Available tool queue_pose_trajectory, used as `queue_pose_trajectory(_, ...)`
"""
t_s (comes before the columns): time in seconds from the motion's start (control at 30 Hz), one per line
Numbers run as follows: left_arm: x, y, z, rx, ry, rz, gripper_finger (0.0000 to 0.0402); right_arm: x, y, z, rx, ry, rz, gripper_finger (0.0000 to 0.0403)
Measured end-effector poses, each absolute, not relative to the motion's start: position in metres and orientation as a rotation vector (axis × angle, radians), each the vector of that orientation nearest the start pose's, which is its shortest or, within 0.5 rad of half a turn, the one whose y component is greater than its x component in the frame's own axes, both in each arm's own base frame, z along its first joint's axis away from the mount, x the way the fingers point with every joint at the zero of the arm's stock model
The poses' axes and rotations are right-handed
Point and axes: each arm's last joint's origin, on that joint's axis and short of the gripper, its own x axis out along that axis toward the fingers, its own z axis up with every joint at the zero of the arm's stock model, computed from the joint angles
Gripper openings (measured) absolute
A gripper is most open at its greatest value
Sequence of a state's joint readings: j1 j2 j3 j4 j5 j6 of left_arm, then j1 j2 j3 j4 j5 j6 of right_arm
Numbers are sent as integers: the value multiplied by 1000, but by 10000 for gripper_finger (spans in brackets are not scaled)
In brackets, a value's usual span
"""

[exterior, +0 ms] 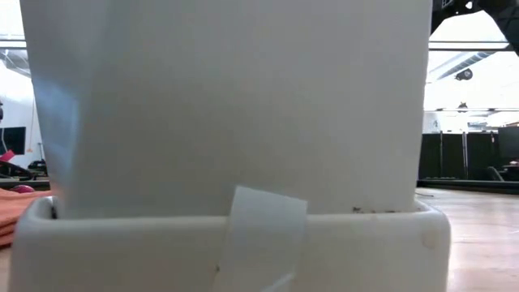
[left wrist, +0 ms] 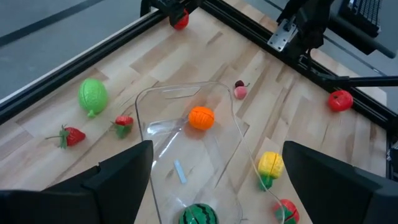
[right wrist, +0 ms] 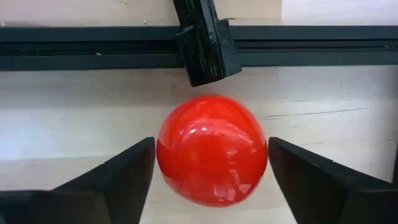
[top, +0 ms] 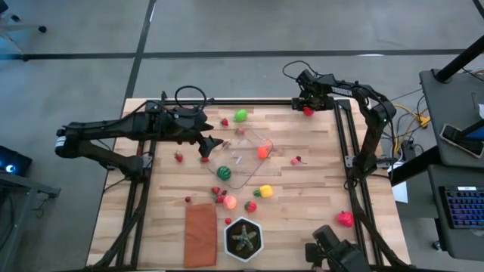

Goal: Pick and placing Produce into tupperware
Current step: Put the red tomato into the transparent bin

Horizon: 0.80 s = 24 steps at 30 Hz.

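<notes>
1. The wooden table (top: pixel 302 204) carried everything.
2. The left gripper (top: pixel 214 143) hovered with fingers spread wide at the tupperware's (top: pixel 243 162) near end, holding nothing.
3. The right gripper (top: pixel 308 106) sat at the table's far rail, fingers apart on either side of a red ball-shaped fruit (right wrist: pixel 212 150), not visibly pinching it.
4. The clear tupperware lay mid-table, an orange fruit (top: pixel 262 152) and a striped melon (top: pixel 223 172) inside.

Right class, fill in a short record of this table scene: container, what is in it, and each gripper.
container: clear tupperware, mid-table
inside it: orange fruit, striped dark green melon
right gripper: at the far edge, fingers either side of a red round fruit, not visibly gripping
left gripper: open, at the tupperware's left end, empty
outside: green fruit, yellow pepper
</notes>
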<state>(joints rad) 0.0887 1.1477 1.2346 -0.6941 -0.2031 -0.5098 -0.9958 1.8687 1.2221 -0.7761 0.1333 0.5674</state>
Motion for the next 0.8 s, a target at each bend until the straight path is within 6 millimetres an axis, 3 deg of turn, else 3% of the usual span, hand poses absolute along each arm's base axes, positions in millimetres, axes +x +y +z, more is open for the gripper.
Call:
queue_pose_trajectory(0.5,227,24,371,-462,526,406,343,185,-285,163,1048,1113,-1308,253)
queue_pose_trajectory(0.63,227,24,371,-460,526,405,343,192,-275,179,996,1096,-1260,252)
queue_pose_trajectory(0.8,227,24,371,-435,530,398,343,209,-246,217,894,1015,-1165,252)
